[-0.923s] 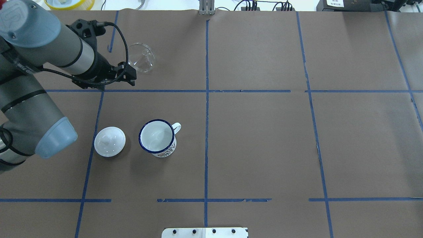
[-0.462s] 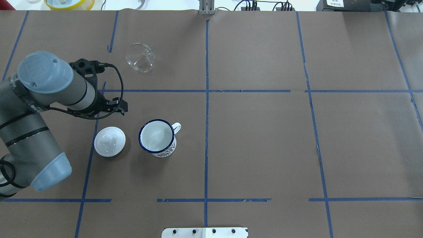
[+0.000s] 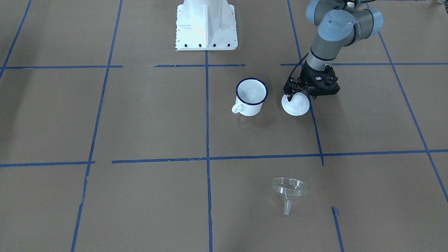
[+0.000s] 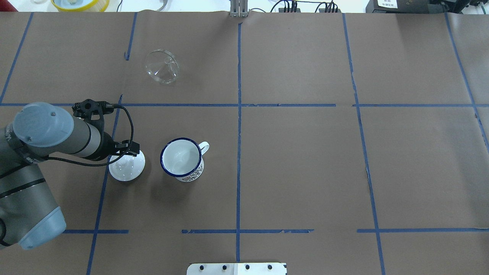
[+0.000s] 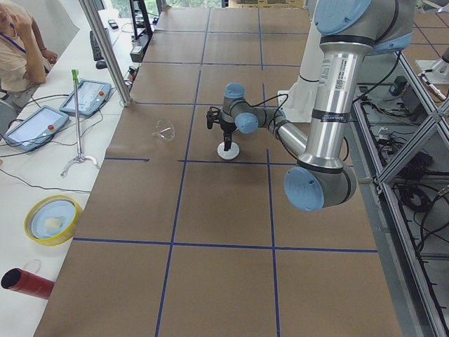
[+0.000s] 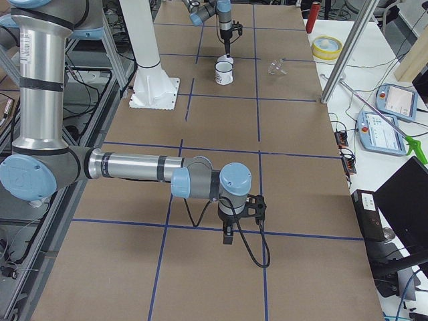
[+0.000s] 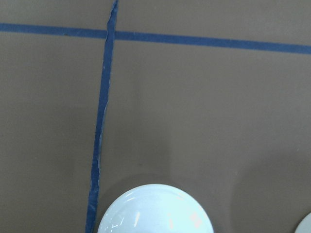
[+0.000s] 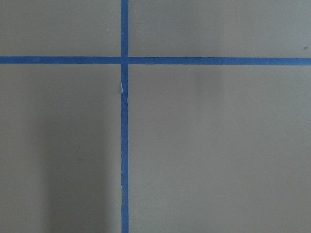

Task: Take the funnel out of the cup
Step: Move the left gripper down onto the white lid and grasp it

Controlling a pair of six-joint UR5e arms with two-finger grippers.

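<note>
The clear funnel (image 4: 162, 68) lies tilted on its side on the brown paper at the far left, apart from the cup; it also shows in the front view (image 3: 290, 190). The white cup (image 4: 181, 158) with a dark blue rim stands upright and empty (image 3: 251, 95). My left gripper (image 4: 130, 152) hangs low over the white domed lid (image 4: 127, 167), left of the cup. In the front view its fingers look spread to either side of the lid's knob, holding nothing (image 3: 298, 97). My right gripper (image 6: 229, 235) shows only in the right side view, holding nothing, and I cannot tell whether it is open.
The lid (image 3: 295, 105) sits close beside the cup, and its top edge shows in the left wrist view (image 7: 155, 213). Blue tape lines cross the table (image 4: 305, 172). A yellow bowl (image 4: 80, 4) sits past the far edge.
My left arm has drawn back from beside the funnel toward the robot and now hangs over the white lid. The funnel, cup and lid have not moved.
</note>
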